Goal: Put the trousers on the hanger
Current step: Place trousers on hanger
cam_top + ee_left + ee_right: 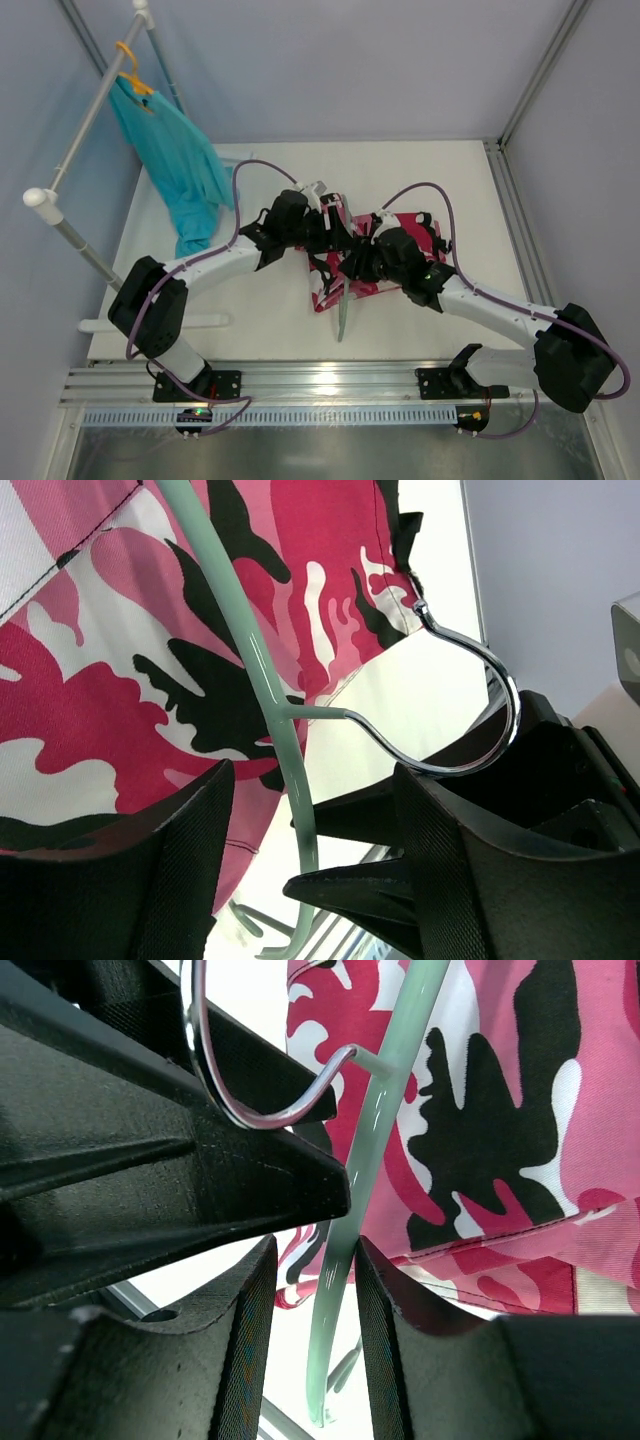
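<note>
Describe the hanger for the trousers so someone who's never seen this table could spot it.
On the white table, find the pink camouflage trousers in the middle. The hanger is the thin rod frame poking out at their near edge. It is pale mint green with a chrome hook, unlike the orange hanger on the white rack at far left.

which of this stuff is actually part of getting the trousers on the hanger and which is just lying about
For the job:
camouflage trousers
mint-green hanger
left pincer and right pincer, both open around the hanger's rod

Just there:
teal garment on an orange hanger
white tube rack it hangs from
</note>
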You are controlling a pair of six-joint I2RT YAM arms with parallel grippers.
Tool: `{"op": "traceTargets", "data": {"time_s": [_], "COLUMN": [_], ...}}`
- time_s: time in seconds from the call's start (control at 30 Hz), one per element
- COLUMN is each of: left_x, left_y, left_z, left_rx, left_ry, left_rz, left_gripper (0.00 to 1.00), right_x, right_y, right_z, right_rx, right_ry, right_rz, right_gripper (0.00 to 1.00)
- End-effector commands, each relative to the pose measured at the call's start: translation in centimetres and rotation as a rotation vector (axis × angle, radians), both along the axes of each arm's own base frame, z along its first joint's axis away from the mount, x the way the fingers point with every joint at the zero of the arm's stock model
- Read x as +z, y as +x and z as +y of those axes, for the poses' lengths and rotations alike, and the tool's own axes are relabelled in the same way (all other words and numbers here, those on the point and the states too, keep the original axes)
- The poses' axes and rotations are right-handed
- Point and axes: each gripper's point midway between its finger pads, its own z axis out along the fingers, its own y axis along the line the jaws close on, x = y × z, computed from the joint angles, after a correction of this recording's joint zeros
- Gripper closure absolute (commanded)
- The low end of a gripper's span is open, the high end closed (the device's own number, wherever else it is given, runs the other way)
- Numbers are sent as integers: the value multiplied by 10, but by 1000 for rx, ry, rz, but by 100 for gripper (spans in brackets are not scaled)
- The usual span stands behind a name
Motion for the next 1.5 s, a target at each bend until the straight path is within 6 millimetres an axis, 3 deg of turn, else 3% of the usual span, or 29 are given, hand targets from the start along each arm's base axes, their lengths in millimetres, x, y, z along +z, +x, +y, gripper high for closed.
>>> {"op": "traceTargets", "data": {"time_s": [0.0, 0.27, 0.67, 0.83, 0.97, 1.13, 1.27, 1.3, 1.47], "left_x": [8, -21, -26, -33, -45, -49, -48, -50, -46], "left_y": [4, 10, 10, 9, 8, 11, 13, 11, 14], "left_z": [-5, 1, -13, -16, -11, -5, 5, 8, 8], "left_rx": [-20, 24, 6, 5, 19, 36, 73, 78, 96], "left_ry": [-29, 45, -27, -40, 7, 70, 120, 140, 139], "left_rz": [-49, -4, 24, 54, 93, 104, 106, 116, 118], "left_gripper": [35, 42, 46, 59, 80, 97, 100, 100, 100], "right_x": [25, 15, 6, 4, 4, 6, 7, 7, 3], "right_y": [12, 15, 13, 12, 8, 1, 7, 18, 52], "right_z": [12, 6, 18, 18, 11, -13, -31, -42, -53], "right_rx": [-21, -53, -24, -21, -26, -42, -16, -16, 17], "right_ry": [51, 16, 47, 44, 22, -71, -67, -29, 5], "right_rz": [-67, -62, -61, -60, -57, -71, -60, -34, -11], "right_gripper": [60, 60, 63, 63, 63, 51, 30, 29, 26]}}
